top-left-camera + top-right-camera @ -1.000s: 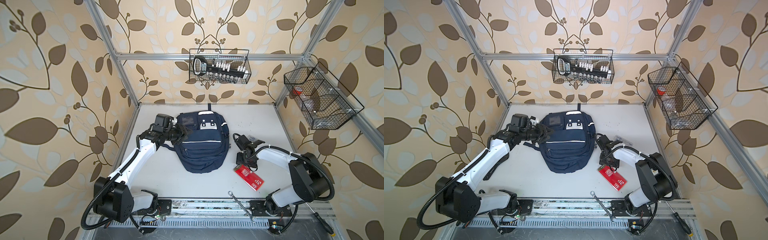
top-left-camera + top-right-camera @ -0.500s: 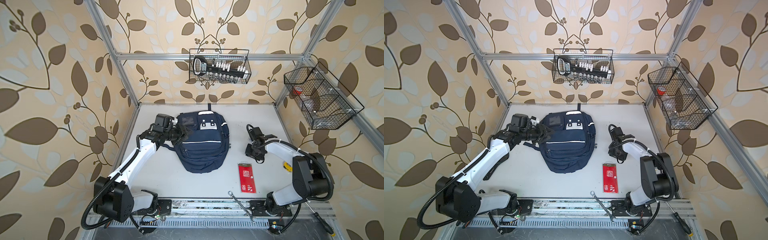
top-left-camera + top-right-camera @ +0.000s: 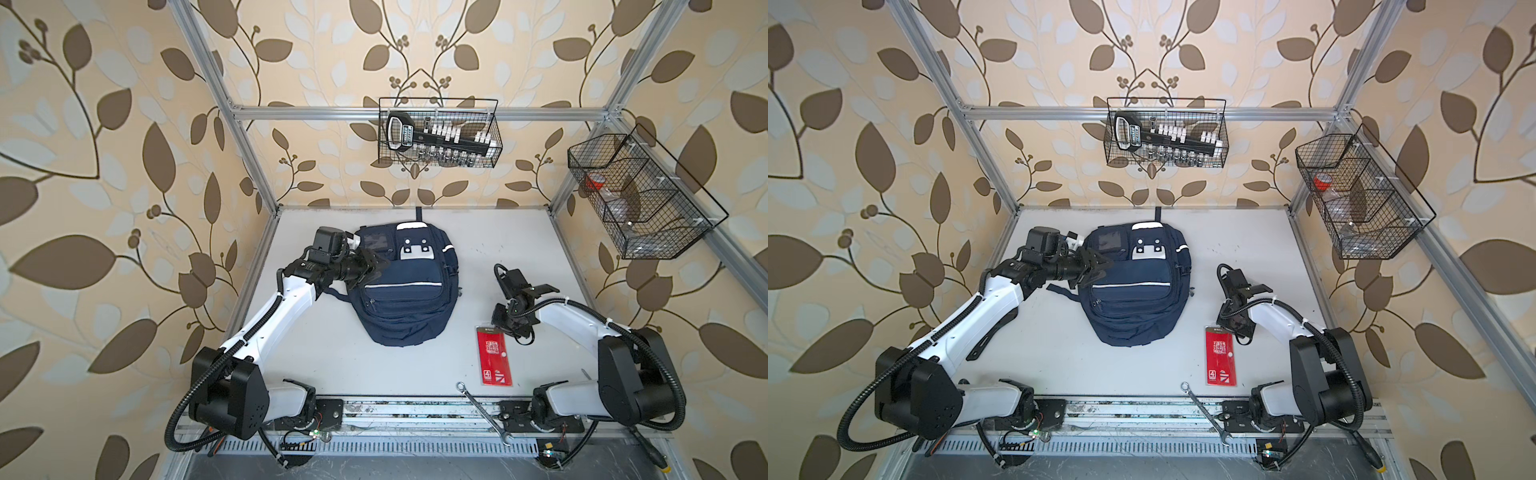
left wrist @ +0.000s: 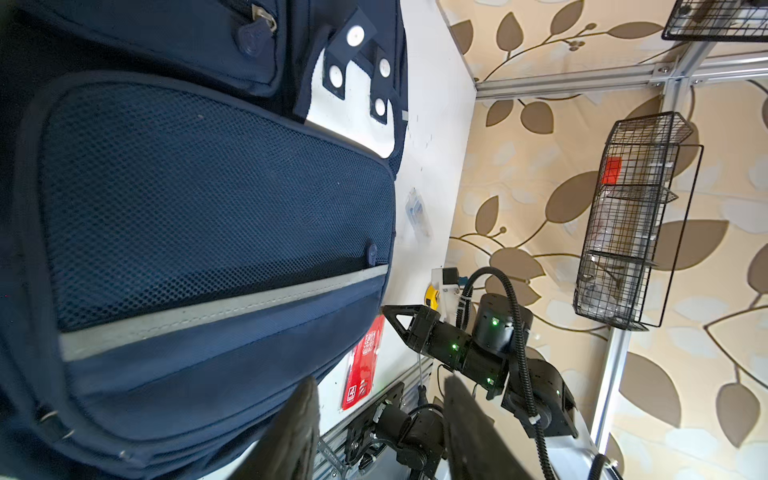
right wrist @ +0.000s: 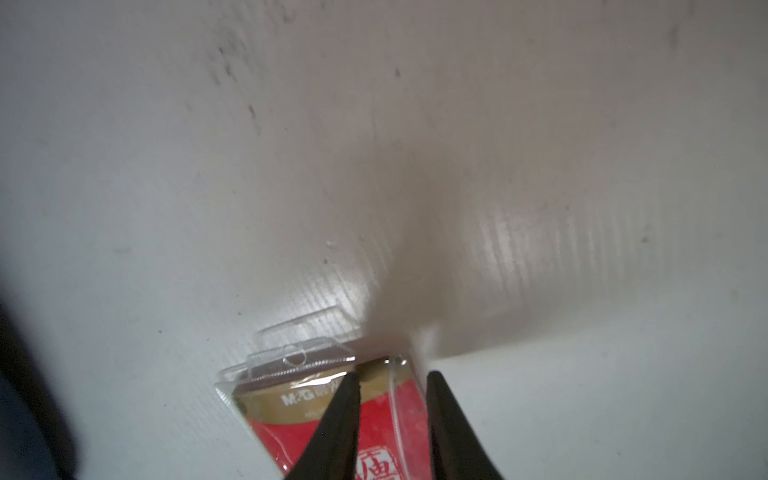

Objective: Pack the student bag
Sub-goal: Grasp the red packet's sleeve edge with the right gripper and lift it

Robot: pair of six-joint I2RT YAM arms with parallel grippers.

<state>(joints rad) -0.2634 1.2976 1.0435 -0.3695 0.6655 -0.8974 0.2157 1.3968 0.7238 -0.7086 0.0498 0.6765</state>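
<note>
Between the left fingers (image 4: pixel 296 436), a gap about half open, with nothing gripped in it. Held high at the left far side of the bag (image 3: pixel 409 303), level with the mesh panel (image 4: pixel 208 199), well above the fabric, not touching it. Behind them, the white left arm (image 3: pixel 282 307), stretched out from the near left corner.

Between the right fingers (image 5: pixel 334 424), only a narrow gap, not closed, set over the far right corner of a red pack (image 5: pixel 286 415). Pointed down at this pack; cannot tell contact with it, because of blur in the wrist view. Right arm (image 3: pixel 573 320) bent back toward the near right corner.

Navy bag in the middle of the white surface (image 3: pixel 332 357), flat, front side up. Top loop (image 3: pixel 419 214) toward the far wall, white patch (image 3: pixel 415 249) with dark squares at the far end, reflective stripe (image 3: pixel 403 285) across the front.

Red pack flat on the surface, right of the near part of the bag and apart from it, long side from near to far. Just near of the pack, a wrench (image 3: pixel 484 411), slanted across the near edge.

On the far wall, a wire basket (image 3: pixel 494 137) with a black tool set (image 3: pixel 440 137). On the right wall, a second wire basket (image 3: pixel 673 237) with compartments, something red (image 3: pixel 1323 181) in the far one.
</note>
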